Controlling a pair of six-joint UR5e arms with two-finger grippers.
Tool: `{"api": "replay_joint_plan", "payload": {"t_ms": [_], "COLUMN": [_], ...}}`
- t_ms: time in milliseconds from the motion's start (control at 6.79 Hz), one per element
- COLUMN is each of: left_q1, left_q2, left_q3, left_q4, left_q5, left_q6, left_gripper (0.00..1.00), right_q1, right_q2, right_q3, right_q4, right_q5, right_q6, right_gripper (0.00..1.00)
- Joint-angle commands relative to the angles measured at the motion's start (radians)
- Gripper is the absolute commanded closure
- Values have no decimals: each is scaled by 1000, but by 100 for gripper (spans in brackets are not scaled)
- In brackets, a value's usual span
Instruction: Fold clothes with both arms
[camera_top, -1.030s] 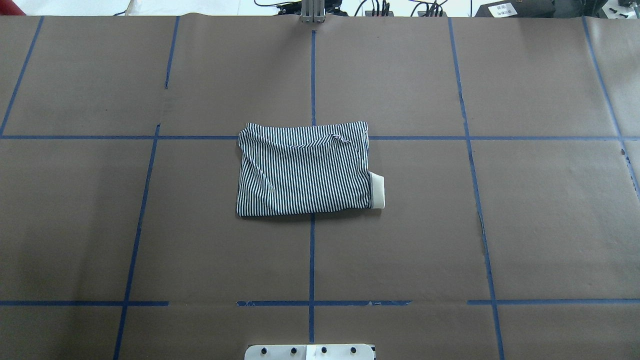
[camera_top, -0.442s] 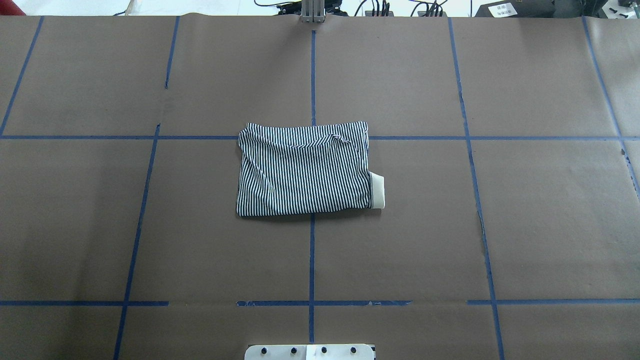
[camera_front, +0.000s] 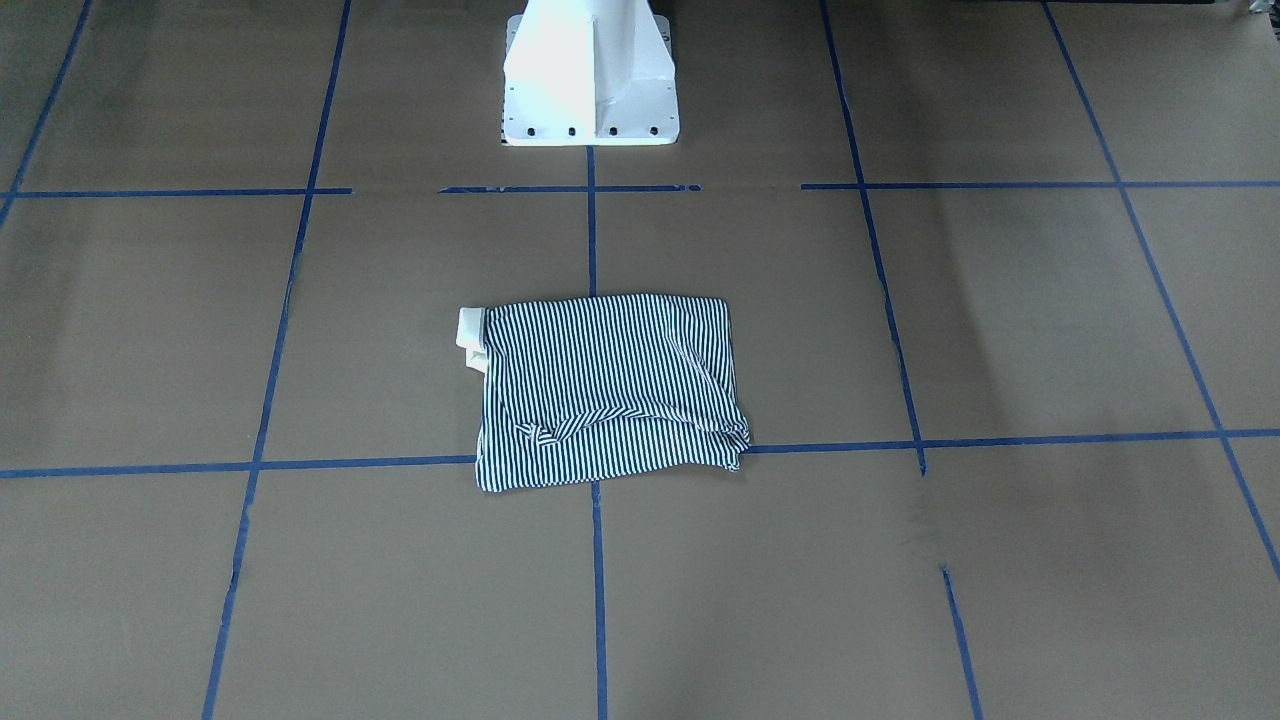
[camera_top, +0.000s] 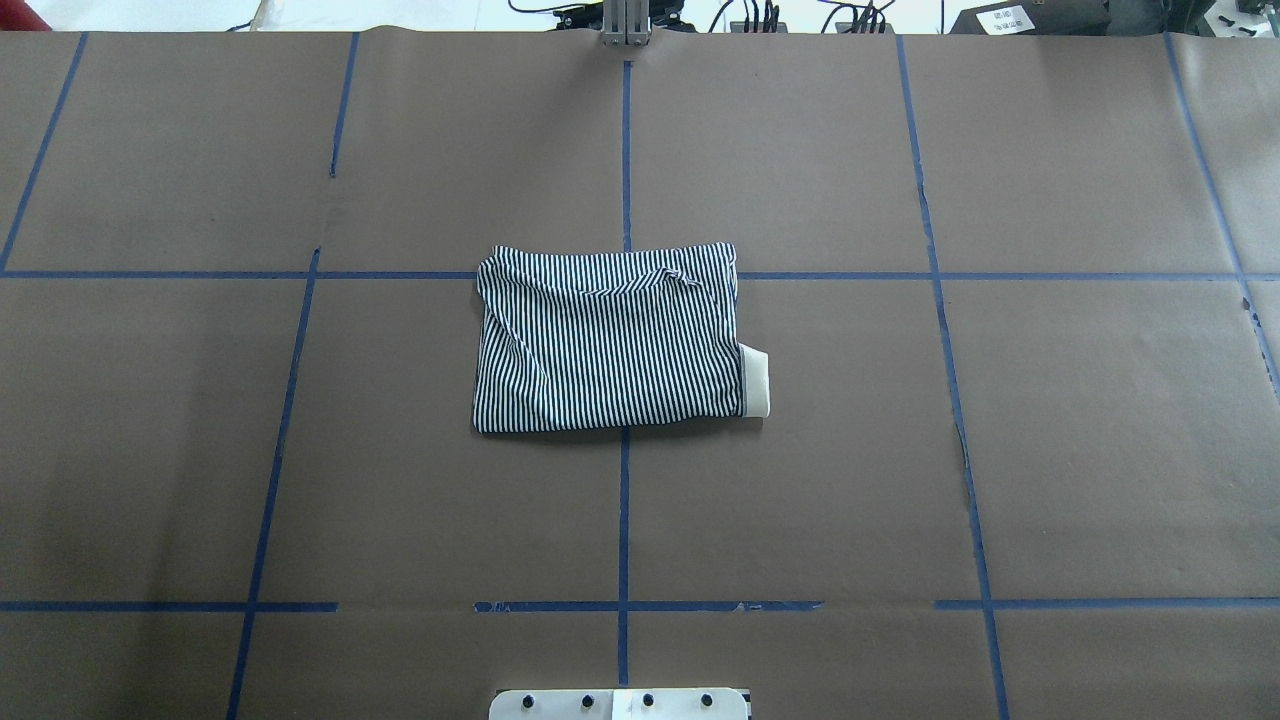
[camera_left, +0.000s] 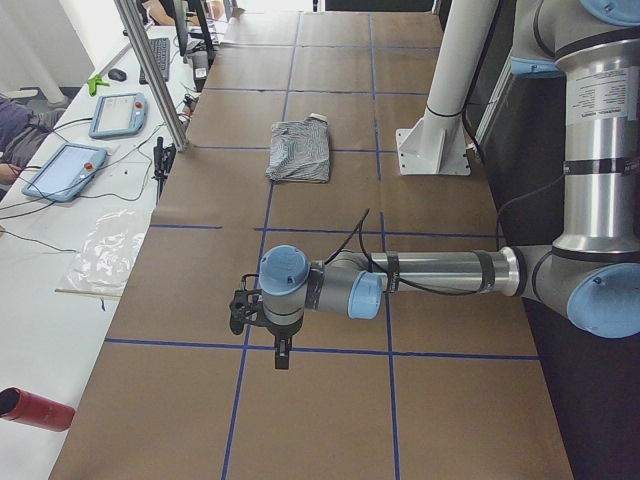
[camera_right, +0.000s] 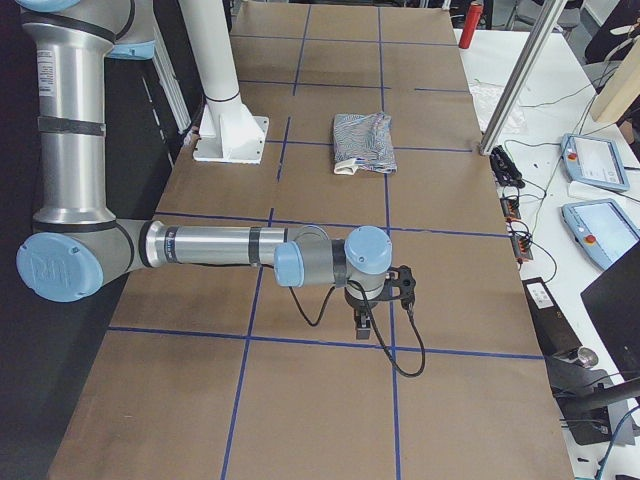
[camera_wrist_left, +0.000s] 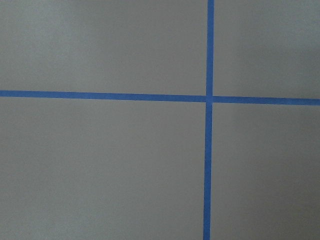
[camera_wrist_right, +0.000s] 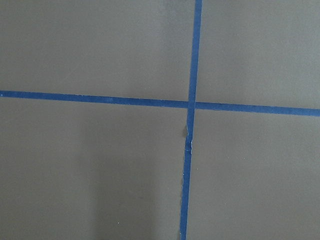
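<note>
Overhead exterior view: nothing has moved vs. the two earlier shots. The polo shirt (camera_top: 610, 340) is the same compact striped rectangle at the centre of the table (camera_top: 1080, 450), lying over a crossing of the blue tape lines (camera_top: 624, 520). Its cream collar (camera_top: 757, 380) pokes out at the edge on the robot's right. No arm shows in this view or in the front-facing one, where the shirt (camera_front: 610, 385) lies alone in front of the white pedestal (camera_front: 590, 70), w/ a rumpled ridge along its far-from-robot edge. In the exterior left view the left arm (camera_left: 430, 272) reaches low over the table's end, well apart from the shirt (camera_left: 300, 150), w/ the left gripper (camera_left: 282, 358) pointing down near a tape crossing. In the exterior right view it's the same for the right arm (camera_right: 210, 245) and right gripper (camera_right: 362, 326) at the opposite end. Both grippers show in side views only, so can't tell if the fingers are apart or together, though nothing seems to be held. Both wrist cams show just bare brown paper + tape. Judgement: a still cloth and arms off at the ends suggest the folding is done, or very nearly. Only the protruding collar and the ridge look untidy.
</note>
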Motion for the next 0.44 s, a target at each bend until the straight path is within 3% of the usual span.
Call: {"api": "replay_joint_plan", "payload": {"t_ms": [0,294], "left_q1": [0,0], "left_q2": [-2,0], "left_q3": [1,0], "left_q4": [-1,-1], "left_q5": [0,0], "left_q6": [1,0], "left_gripper": [0,0], "right_q1": [0,0], "right_q2": [-1,-1], "right_q3": [0,1], "right_q4": [-3,0], "right_q5": [1,-1], "right_q6": [0,0], "right_gripper": [0,0]}}
